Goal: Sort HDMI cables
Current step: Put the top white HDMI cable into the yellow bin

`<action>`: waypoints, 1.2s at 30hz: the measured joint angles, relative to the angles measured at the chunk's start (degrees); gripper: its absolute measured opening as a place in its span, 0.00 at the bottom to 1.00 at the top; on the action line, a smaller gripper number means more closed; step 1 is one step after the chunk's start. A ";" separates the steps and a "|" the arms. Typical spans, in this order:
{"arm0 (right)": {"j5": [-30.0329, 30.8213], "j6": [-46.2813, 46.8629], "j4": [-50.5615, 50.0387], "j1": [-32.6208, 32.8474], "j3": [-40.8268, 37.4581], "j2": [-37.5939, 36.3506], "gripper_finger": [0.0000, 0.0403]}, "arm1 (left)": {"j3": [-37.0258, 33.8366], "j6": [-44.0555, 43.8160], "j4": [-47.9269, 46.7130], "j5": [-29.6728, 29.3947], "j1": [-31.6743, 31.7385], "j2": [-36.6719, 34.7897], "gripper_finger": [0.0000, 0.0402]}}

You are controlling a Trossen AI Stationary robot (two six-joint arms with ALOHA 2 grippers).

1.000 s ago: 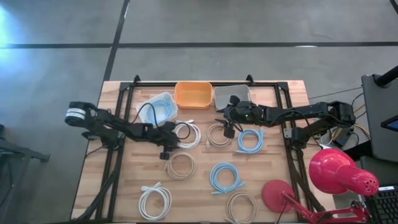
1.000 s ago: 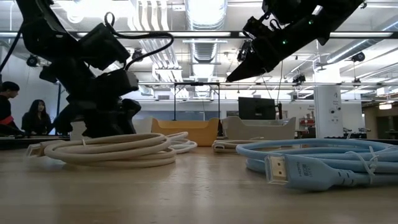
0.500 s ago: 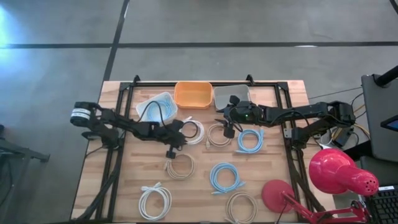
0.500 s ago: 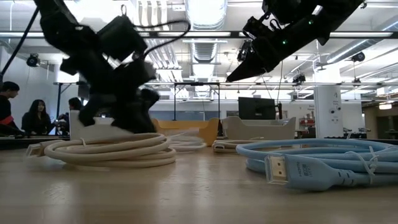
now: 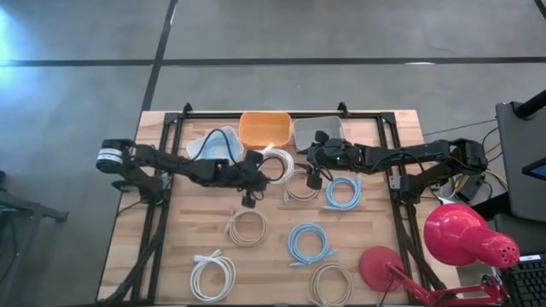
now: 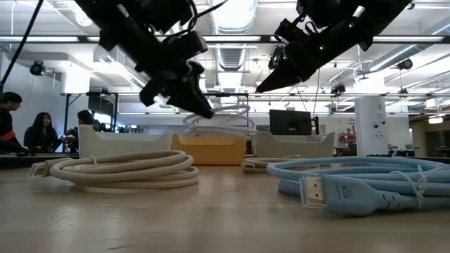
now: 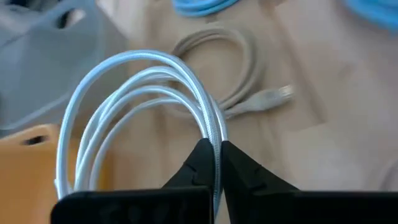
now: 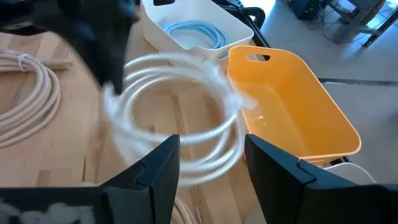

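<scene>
My left gripper [image 5: 257, 169] is shut on a white HDMI cable coil [image 5: 275, 163], held in the air just in front of the orange bin [image 5: 264, 129]. My right gripper [image 5: 312, 176] hovers open above a beige coil [image 5: 300, 186] and touches nothing. More coils lie flat on the table: a light blue one [image 5: 344, 192] at the right, a beige one [image 5: 246, 227], a light blue one [image 5: 310, 244], a white one [image 5: 212, 275] and a beige one [image 5: 331, 281]. The white bin [image 5: 213, 145] holds a light blue cable. My left gripper pinches the bundled strands on one side of the white coil [image 7: 214, 132] between its two fingertips [image 7: 200, 163]. The fingers slant down from the table's left, across the strands. The coil [image 6: 219, 124] juts out beyond them, roughly level and lifted clear of the table.
Three bins stand in a row at the far edge: white, orange and grey [image 5: 317, 130]. A red lamp [image 5: 465, 239] stands at the near right corner. People sit in the room beyond the table [image 6: 28, 130].
My left gripper has gone up and toward the table's right and far side, toward the orange bin. It has carried the white coil along. That coil lay on the table a second ago and now hangs clear of it. My right arm has kept still.
</scene>
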 joint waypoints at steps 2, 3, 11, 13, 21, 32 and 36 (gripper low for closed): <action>0.00 -0.04 -0.05 0.00 -0.04 0.00 0.44 | 1.40 1.97 -2.67 -6.23 0.04 -0.02 0.02; 0.00 -0.13 -0.06 0.00 -0.05 0.00 0.44 | 1.90 2.99 -3.45 -9.55 0.13 -0.02 0.02; 0.00 -0.15 -0.11 0.00 -0.11 0.00 0.44 | 3.77 8.34 -3.02 -21.69 3.08 -0.06 0.03; 0.00 -0.15 -0.11 0.00 -0.11 0.00 0.44 | 3.77 7.06 -2.98 -21.75 5.09 -0.06 0.03; 0.01 -1.04 0.05 0.00 -0.11 0.00 0.44 | 3.77 6.10 4.45 -10.06 13.35 3.51 0.03; 0.02 -1.22 0.04 0.00 -0.13 0.00 0.44 | 3.75 5.21 9.81 -8.78 17.14 13.32 0.04; 0.02 -1.24 0.06 0.00 -0.13 0.00 0.44 | 3.84 5.22 12.11 -11.46 17.07 15.33 0.07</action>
